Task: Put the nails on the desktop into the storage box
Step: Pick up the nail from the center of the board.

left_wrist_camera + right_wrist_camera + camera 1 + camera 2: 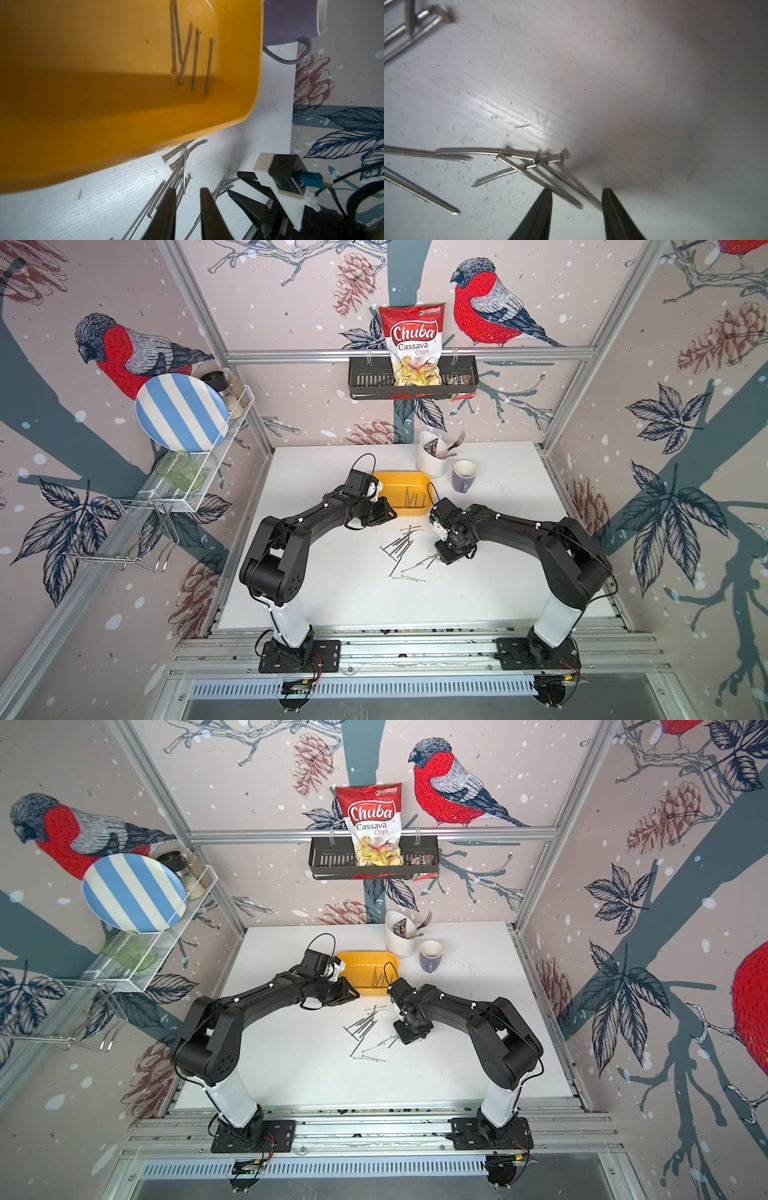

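Observation:
The yellow-orange storage box [395, 485] [357, 967] [104, 83] sits mid-desktop with several nails [415, 501] [191, 56] lying inside. More nails [401, 545] [363, 1027] [533, 164] lie scattered on the white desktop [332, 580] in front of the box. My left gripper [390, 512] [188, 190] hovers at the box's front left corner, open with nothing between its fingers. Lower on the pile's right side, my right gripper [439, 558] [576, 190] points down at the desktop. It is open, and a few nail shafts cross the gap between its fingertips.
A purple mug [463, 477] and a white cutlery holder [432, 458] with a fork stand behind and right of the box. A black wire basket [365, 379] with a chips bag hangs on the back wall. A rack with a striped plate [178, 412] is on the left wall.

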